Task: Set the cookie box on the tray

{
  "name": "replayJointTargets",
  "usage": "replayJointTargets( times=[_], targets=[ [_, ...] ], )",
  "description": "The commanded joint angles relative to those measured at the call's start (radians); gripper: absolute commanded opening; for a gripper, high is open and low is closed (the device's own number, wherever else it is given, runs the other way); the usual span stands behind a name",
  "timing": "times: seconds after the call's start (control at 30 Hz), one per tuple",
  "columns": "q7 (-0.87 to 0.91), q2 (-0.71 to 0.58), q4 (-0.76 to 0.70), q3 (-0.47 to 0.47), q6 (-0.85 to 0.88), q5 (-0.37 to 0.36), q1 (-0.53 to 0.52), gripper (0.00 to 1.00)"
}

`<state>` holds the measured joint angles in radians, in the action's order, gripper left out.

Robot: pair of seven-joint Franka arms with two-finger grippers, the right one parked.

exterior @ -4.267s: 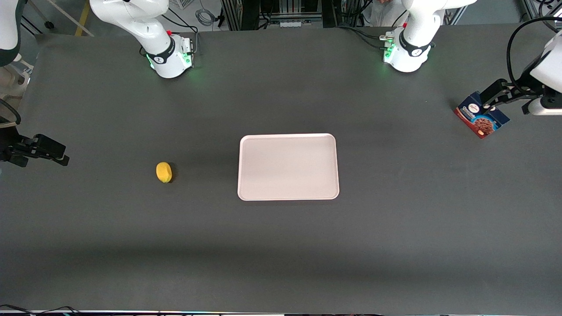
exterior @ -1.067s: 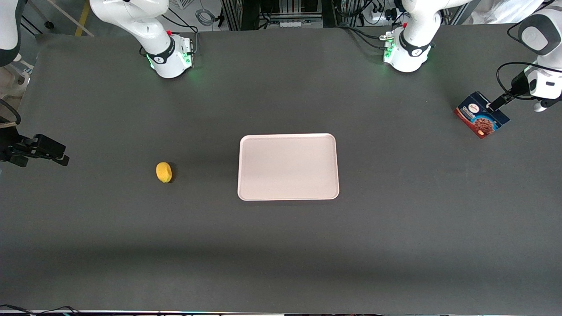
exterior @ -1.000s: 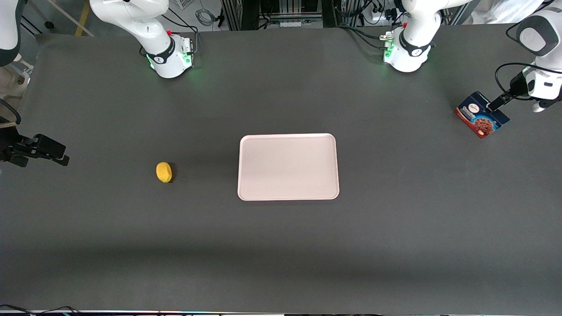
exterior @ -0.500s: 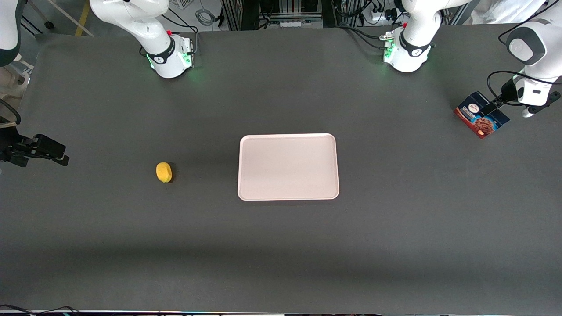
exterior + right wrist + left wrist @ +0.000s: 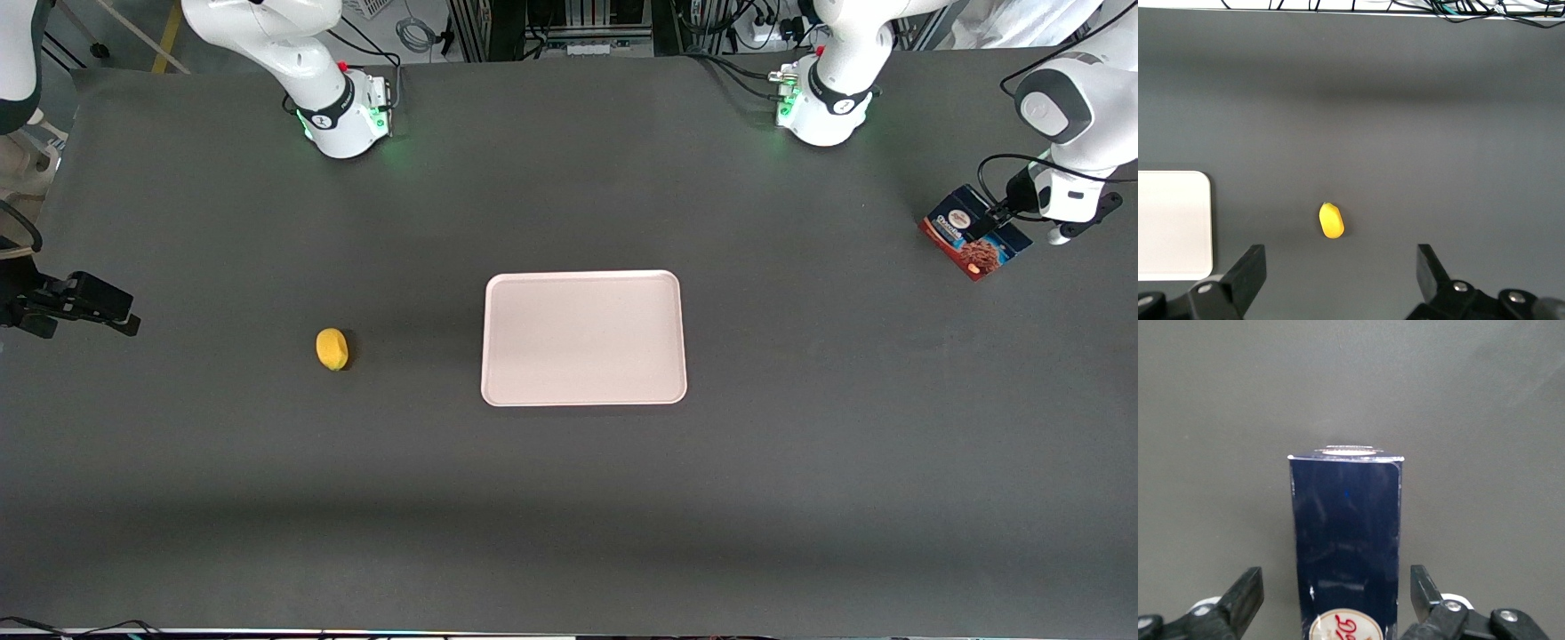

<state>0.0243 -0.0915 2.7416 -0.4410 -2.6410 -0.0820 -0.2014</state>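
Note:
The cookie box [image 5: 971, 238], dark blue with a cookie picture and red edge, stands on the table toward the working arm's end. In the left wrist view its narrow navy side [image 5: 1345, 540] stands upright between the fingers, with a gap on each side. My left gripper [image 5: 989, 216] is open and sits right at the box, straddling it; it also shows in the left wrist view [image 5: 1337, 597]. The pale pinkish tray [image 5: 583, 338] lies flat at the middle of the table, far from the box, with nothing on it.
A small yellow rounded object [image 5: 332, 348] lies on the table beside the tray, toward the parked arm's end; it also shows in the right wrist view [image 5: 1331, 221]. The two arm bases [image 5: 822, 111] stand at the table's edge farthest from the camera.
My left gripper and wrist have moved closer over the cookie box, toward the tray's side. The box and tray have not moved.

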Motion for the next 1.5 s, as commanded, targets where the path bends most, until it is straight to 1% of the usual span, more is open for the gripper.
replayJointTargets(
  times=[0.0,0.1,0.13,0.23,0.27,0.33,0.37,0.43,0.5,0.53,0.63,0.67,0.73,0.8,0.93,1.03,1.17,1.27,1.33,1.47],
  targets=[
    [-0.007,0.002,0.015,-0.004,-0.021,0.024,0.013,0.94],
    [-0.006,0.002,0.021,-0.004,-0.019,0.027,0.013,0.92],
    [-0.004,0.001,0.023,-0.004,-0.019,0.027,0.013,0.88],
    [-0.004,0.001,0.024,-0.004,-0.017,0.028,0.013,0.83],
    [-0.004,-0.001,0.024,-0.004,-0.016,0.03,0.013,0.79],
    [-0.004,0.001,0.024,-0.004,-0.014,0.03,0.013,0.74],
    [-0.004,0.001,0.024,-0.004,-0.013,0.031,0.013,0.73],
    [-0.004,0.001,0.024,-0.004,-0.013,0.031,0.013,0.65],
    [-0.004,-0.001,0.024,-0.004,-0.013,0.031,0.013,0.62],
    [-0.004,-0.001,0.024,-0.004,-0.011,0.031,0.013,0.59],
    [-0.003,-0.004,0.023,-0.002,-0.008,0.031,0.013,0.57],
    [-0.003,-0.004,0.023,-0.002,-0.008,0.031,0.014,0.54],
    [-0.003,-0.005,0.021,-0.001,-0.007,0.031,0.014,0.54],
    [-0.003,-0.008,0.02,0.001,-0.007,0.031,0.016,0.5],
    [-0.003,-0.011,0.009,0.005,0.002,0.031,0.028,0.48],
    [-0.001,-0.019,-0.013,0.024,0.039,0.031,0.03,0.47],
    [0.017,-0.039,-0.066,0.07,0.134,0.033,0.031,0.46],
    [0.026,-0.053,-0.103,0.082,0.203,0.033,0.046,0.39],
    [0.028,-0.054,-0.112,0.082,0.217,0.033,0.05,0.39],
    [0.026,-0.048,-0.111,0.08,0.205,0.039,0.051,0.34]
  ],
)
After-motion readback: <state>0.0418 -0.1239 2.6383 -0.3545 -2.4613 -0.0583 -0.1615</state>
